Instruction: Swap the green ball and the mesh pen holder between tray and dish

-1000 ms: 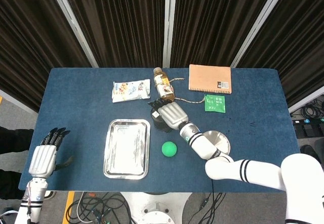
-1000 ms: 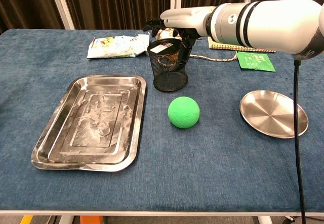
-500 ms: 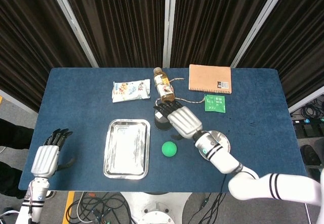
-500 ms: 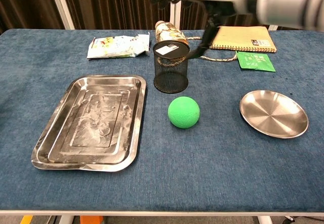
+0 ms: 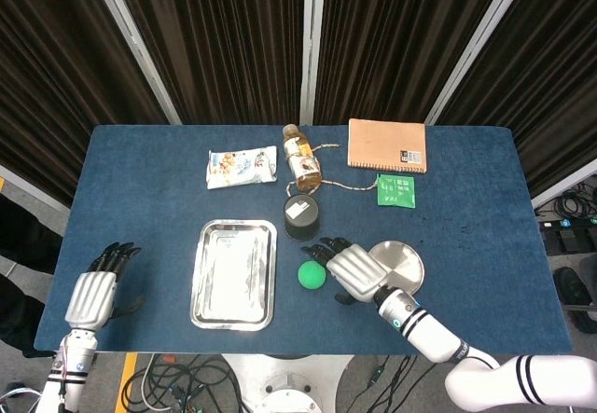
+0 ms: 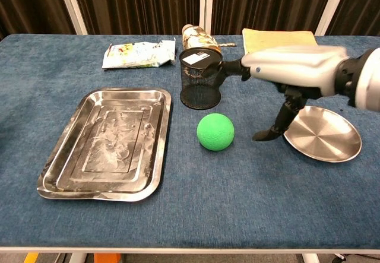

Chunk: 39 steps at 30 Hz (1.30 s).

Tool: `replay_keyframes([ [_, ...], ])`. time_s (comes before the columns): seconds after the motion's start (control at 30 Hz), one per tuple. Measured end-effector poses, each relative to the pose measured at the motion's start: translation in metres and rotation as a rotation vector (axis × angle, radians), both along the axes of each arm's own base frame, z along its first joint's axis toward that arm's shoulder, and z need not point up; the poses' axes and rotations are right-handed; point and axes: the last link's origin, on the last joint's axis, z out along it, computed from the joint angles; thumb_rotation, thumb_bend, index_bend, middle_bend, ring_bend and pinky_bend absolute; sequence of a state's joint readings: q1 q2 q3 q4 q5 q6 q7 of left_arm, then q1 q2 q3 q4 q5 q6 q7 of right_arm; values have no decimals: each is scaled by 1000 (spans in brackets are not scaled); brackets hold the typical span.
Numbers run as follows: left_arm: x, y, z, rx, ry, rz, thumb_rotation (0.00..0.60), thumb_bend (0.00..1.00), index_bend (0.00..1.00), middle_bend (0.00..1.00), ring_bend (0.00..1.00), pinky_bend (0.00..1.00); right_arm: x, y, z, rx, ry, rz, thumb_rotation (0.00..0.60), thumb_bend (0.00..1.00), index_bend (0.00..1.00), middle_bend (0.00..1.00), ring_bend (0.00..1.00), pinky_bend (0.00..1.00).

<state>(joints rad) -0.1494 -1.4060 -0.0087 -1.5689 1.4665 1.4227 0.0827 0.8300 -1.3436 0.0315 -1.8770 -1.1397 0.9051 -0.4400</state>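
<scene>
The green ball (image 5: pixel 312 275) (image 6: pixel 215 132) lies on the blue table between the empty steel tray (image 5: pixel 233 278) (image 6: pixel 107 141) and the round steel dish (image 5: pixel 408 260) (image 6: pixel 322 133). The black mesh pen holder (image 5: pixel 301 215) (image 6: pixel 200 78) stands upright on the table just behind the ball. My right hand (image 5: pixel 350 269) (image 6: pixel 291 73) hovers above the table between ball and dish, fingers spread toward the ball, holding nothing. It hides the dish's left edge in the head view. My left hand (image 5: pixel 93 294) hovers above the table near its left edge, fingers apart and empty.
Along the far edge lie a snack packet (image 5: pixel 242 166) (image 6: pixel 139 54), a bottle on its side (image 5: pixel 300 155) (image 6: pixel 199 36), a brown notebook (image 5: pixel 387 144) (image 6: pixel 276 38) and a small green packet (image 5: pixel 397 190). A thin cord (image 5: pixel 345 185) runs between the bottle and that packet.
My right hand has left the pen holder, pulled back toward me, and now sits between ball and dish. The pen holder stays on the table. The left hand drifted slightly.
</scene>
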Motion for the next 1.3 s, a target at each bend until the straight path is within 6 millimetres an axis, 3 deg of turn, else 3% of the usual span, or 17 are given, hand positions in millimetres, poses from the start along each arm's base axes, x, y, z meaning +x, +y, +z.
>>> replay_keyframes([
  [0.3, -2, -2, 2, 19, 3, -11, 600, 163, 157, 114, 60, 212, 11, -9, -28, 25, 32, 12, 600, 154, 27, 133, 79, 186],
  [0.6, -5, -3, 3, 10, 8, 8, 600, 163, 158, 113, 46, 211, 10, -8, -45, 35, 63, -21, 600, 200, 67, 146, 86, 244],
  [1.0, -8, -3, 2, -18, 13, 33, 600, 164, 158, 109, 31, 211, 6, -9, -56, 57, 78, -45, 600, 270, 260, 265, 227, 441],
  [1.3, -10, -4, 1, -28, 7, 39, 600, 162, 158, 109, 31, 211, 8, -11, -57, 35, 62, -44, 600, 387, 385, 360, 346, 594],
])
